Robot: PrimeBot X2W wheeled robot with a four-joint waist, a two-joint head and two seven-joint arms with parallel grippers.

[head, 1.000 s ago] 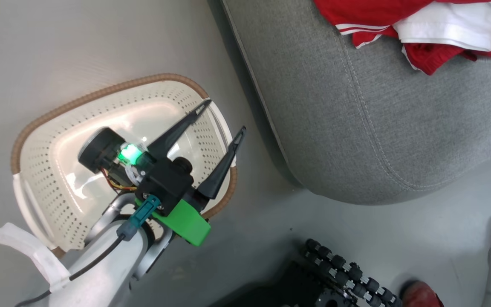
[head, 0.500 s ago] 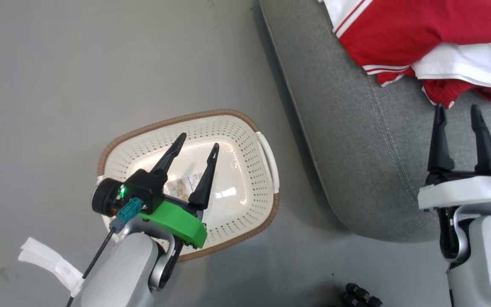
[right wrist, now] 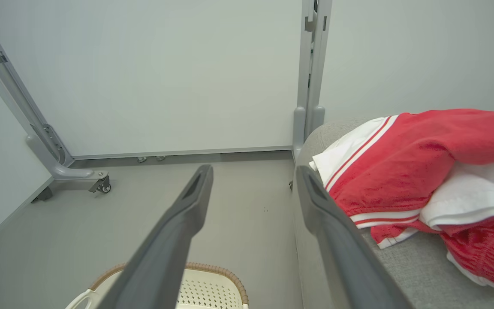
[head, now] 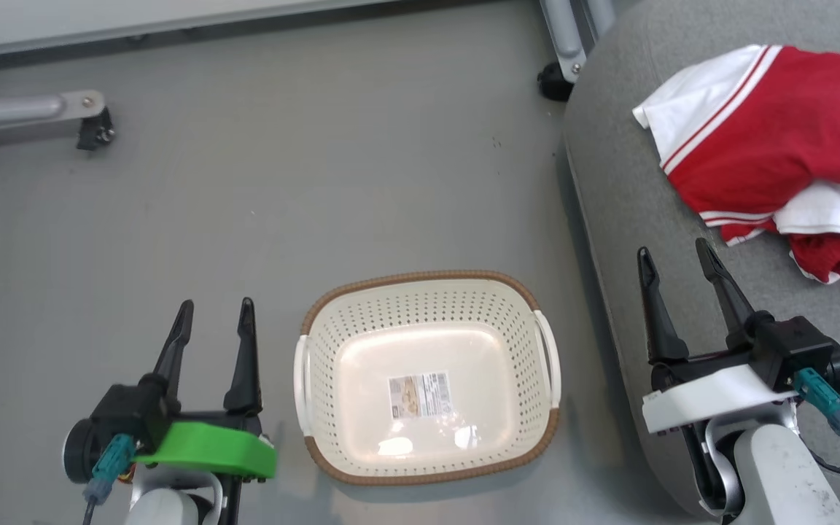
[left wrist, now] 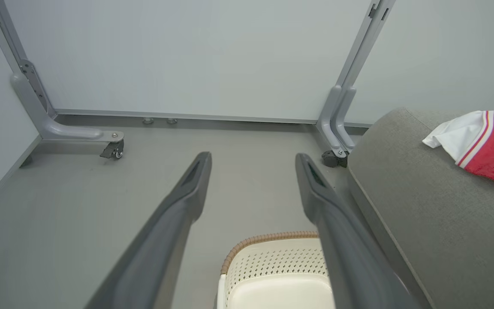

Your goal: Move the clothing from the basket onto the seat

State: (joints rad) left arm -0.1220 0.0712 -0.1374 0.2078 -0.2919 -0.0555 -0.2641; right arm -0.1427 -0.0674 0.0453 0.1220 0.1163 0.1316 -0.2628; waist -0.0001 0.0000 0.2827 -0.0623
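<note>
The clothing, red with white trim, lies in a crumpled heap on the seat at the upper right of the head view. Its white striped corner reaches toward the cushion's left edge, and the frame's right border cuts off its far side. The seat's rounded left edge runs down the right of the frame.

Just left of that edge, at lower centre, the basket stands on the grey floor. Its bottom is bare but for a label sticker, and a narrow strip of floor parts its right handle from the seat.

The right gripper hangs over the seat's left edge at lower right. Its fingers are moderately apart and grip nothing, and the tips are near the clothing's lower hem. The left gripper is at lower left, just beside the basket's left side, with its fingers likewise apart and empty.

Above the basket the floor lies open up to the wall panel. It is bounded by a frame leg at upper left and a caster by the seat's top corner.
</note>
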